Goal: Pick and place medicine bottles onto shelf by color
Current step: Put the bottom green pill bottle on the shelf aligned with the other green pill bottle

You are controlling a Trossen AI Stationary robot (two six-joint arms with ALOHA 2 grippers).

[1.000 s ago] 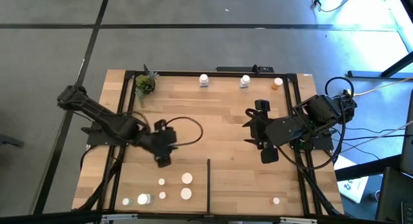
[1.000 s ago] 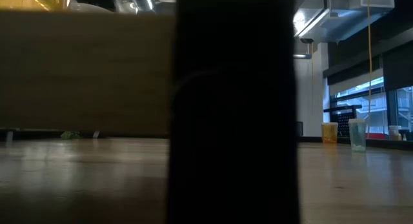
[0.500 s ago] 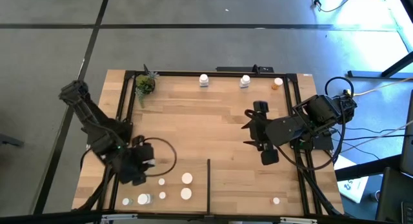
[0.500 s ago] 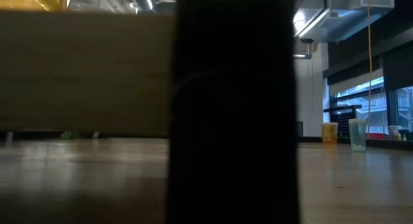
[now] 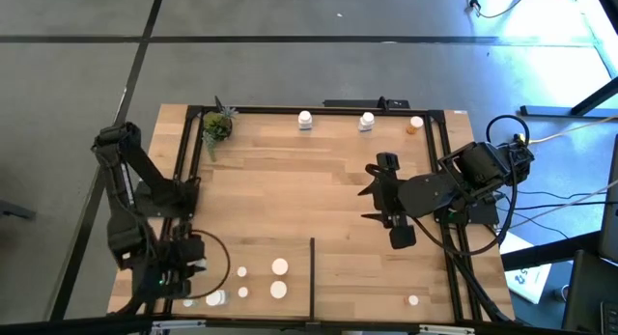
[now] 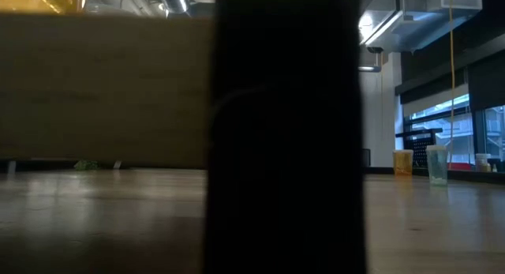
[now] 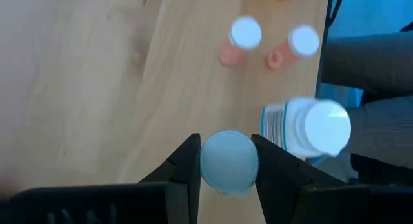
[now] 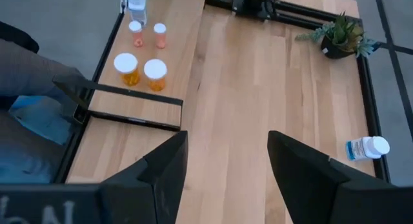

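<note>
Honestly, here's how it reads, view by view.

high view: left end effector [image 5: 183, 277] sits at the near-left corner of the shelf [image 5: 328, 181], right over the cluster of medicine bottles [image 5: 279, 266]. Right end effector [image 5: 384, 190] hovers mid-shelf, well apart from any bottle. 3 more bottles stand along the far edge, by the potted plant [image 5: 216, 127].

low view: basically a dark post [image 6: 288, 132] blocking the middle, with the table top and two containers showing at the right.

left wrist view: left fingers [image 7: 184, 169] sit narrow around a pale bottle cap [image 7: 228, 161], pinching it. A bigger labelled bottle [image 7: 306, 127] is just beside it in view, but well below the fingers.

right wrist view: right fingers [image 8: 164, 169] stand wide, nothing between them.

risk: grip is only on the cap, so the bottle could slip or twist out.

containers: all bottles look capped. Contents, can't tell.
</note>
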